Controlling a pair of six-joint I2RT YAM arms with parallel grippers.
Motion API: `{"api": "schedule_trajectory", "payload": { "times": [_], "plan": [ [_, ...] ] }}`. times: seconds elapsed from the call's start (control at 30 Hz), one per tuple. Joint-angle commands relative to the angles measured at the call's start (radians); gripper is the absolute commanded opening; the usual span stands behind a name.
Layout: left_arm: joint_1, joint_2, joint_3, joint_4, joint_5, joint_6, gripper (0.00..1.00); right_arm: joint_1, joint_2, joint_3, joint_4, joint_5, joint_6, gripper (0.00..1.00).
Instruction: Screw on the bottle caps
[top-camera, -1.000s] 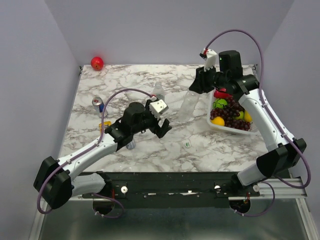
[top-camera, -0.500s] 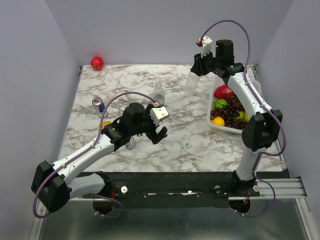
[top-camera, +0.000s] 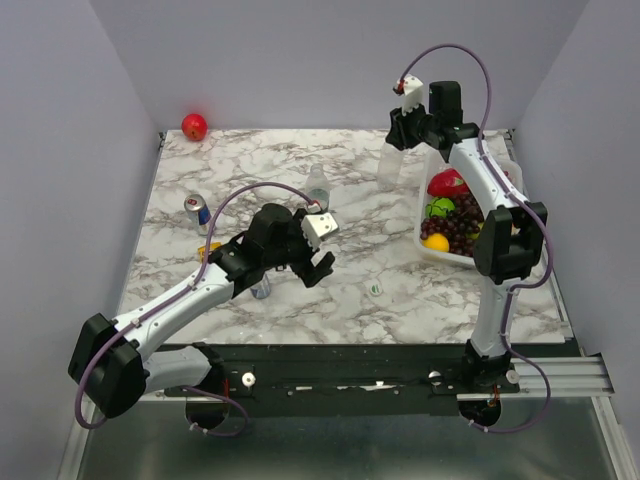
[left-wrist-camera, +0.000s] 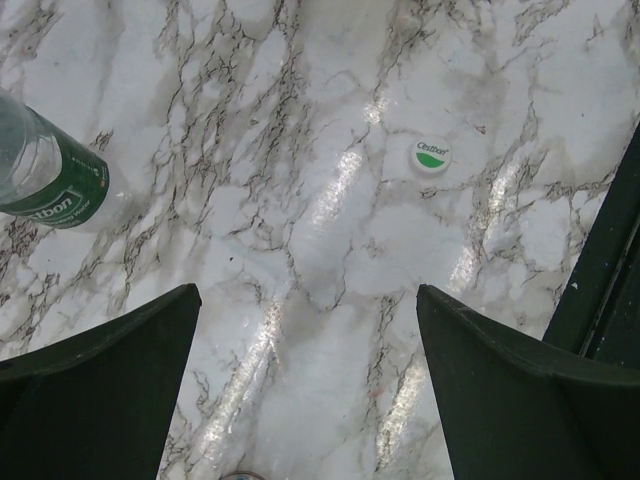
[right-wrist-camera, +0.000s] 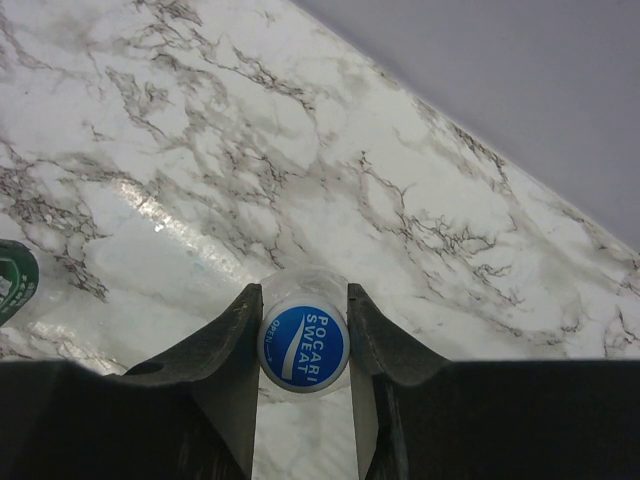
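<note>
On the marble counter (top-camera: 250, 160), the green-label bottle (left-wrist-camera: 50, 180) stands just behind the left gripper (left-wrist-camera: 305, 300). That gripper is spread wide and holds nothing. The green-marked cap (left-wrist-camera: 431, 156) lies nearby. Far right, the right gripper (right-wrist-camera: 303, 298) pinches the blue cap (right-wrist-camera: 303, 347) on top of the plain bottle (top-camera: 389, 168).

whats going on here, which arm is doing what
The right end effector is closed around the top of the plain bottle, which has the blue and white cap on it, at the far side of the table. The left end effector hovers open, gripping nothing. The green-marked cap lies loose on the table, apart from the green-label bottle, so that one looks not yet capped.
</note>
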Motion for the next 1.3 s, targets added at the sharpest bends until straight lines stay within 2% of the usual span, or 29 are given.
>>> {"api": "schedule_trajectory", "payload": {
  "times": [0.0, 0.13, 0.57, 0.7, 0.83, 1.1, 1.27],
  "plan": [
    [0.015, 0.007, 0.026, 0.039, 0.002, -0.016, 0.99, -0.006, 0.006, 0.004, 0.036, -0.005, 0.002, 0.10],
    [0.023, 0.013, 0.020, 0.049, 0.003, -0.023, 0.99, -0.008, 0.006, -0.004, 0.037, 0.002, -0.007, 0.20],
    [0.028, 0.006, 0.006, 0.055, 0.000, -0.020, 0.99, -0.006, 0.010, -0.033, 0.036, 0.027, -0.010, 0.34],
    [0.029, 0.004, 0.003, 0.058, 0.000, -0.019, 0.99, -0.008, 0.001, -0.042, 0.037, 0.028, -0.009, 0.50],
    [0.031, 0.007, -0.005, 0.071, 0.002, -0.020, 0.99, -0.008, -0.011, -0.048, 0.034, 0.030, -0.012, 0.59],
    [0.031, 0.006, -0.010, 0.074, 0.006, -0.023, 0.99, -0.008, -0.030, -0.036, 0.033, 0.041, -0.016, 0.64],
    [0.031, 0.003, -0.003, 0.049, 0.008, -0.019, 0.99, -0.006, -0.068, 0.005, 0.013, 0.068, -0.015, 0.74]
  ]
}}
